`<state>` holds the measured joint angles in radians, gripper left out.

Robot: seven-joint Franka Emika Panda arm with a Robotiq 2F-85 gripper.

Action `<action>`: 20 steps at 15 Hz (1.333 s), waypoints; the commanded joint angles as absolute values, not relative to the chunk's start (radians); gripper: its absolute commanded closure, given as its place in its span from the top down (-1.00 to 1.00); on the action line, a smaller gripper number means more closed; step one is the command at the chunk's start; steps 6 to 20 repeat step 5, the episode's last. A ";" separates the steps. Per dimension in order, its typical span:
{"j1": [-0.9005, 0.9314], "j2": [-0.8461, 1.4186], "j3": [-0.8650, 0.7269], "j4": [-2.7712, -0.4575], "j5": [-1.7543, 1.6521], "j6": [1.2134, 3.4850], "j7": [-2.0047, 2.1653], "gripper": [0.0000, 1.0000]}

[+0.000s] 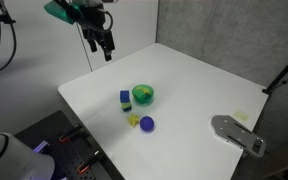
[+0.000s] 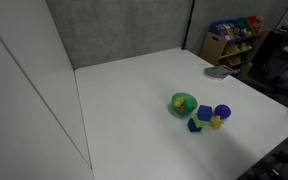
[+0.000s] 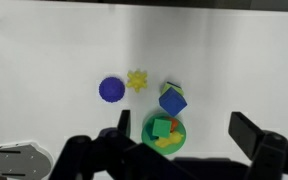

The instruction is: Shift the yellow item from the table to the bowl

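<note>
The yellow item is a small spiky star (image 3: 137,81) lying on the white table between a purple ball (image 3: 111,89) and a blue cube (image 3: 172,101). It also shows in both exterior views (image 1: 134,120) (image 2: 216,122). The green bowl (image 3: 180,141) holds a green block and yellow and orange pieces; it also shows in both exterior views (image 1: 143,95) (image 2: 183,104). My gripper (image 1: 105,46) hangs high above the objects. In the wrist view its jaws (image 3: 184,130) are wide open and empty.
The white table (image 1: 204,85) has a grey metal object (image 1: 239,135) near one edge. The blue cube (image 1: 125,98) stands beside the bowl and the purple ball (image 1: 147,124) beside the star. A shelf of coloured packets (image 2: 234,38) stands beyond the table.
</note>
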<state>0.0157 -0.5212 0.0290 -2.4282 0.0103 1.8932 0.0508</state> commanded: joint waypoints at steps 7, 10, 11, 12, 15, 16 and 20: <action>0.016 -0.524 0.032 -2.437 0.006 1.904 0.051 1.00; 0.016 -0.524 0.032 -2.437 0.006 1.904 0.051 1.00; 0.016 -0.524 0.032 -2.437 0.006 1.904 0.051 1.00; 0.016 -0.524 0.032 -2.437 0.006 1.904 0.051 1.00; 0.016 -0.524 0.032 -2.437 0.006 1.904 0.051 1.00; 0.016 -0.524 0.032 -2.437 0.006 1.904 0.051 1.00; 0.016 -0.524 0.032 -2.437 0.006 1.904 0.051 1.00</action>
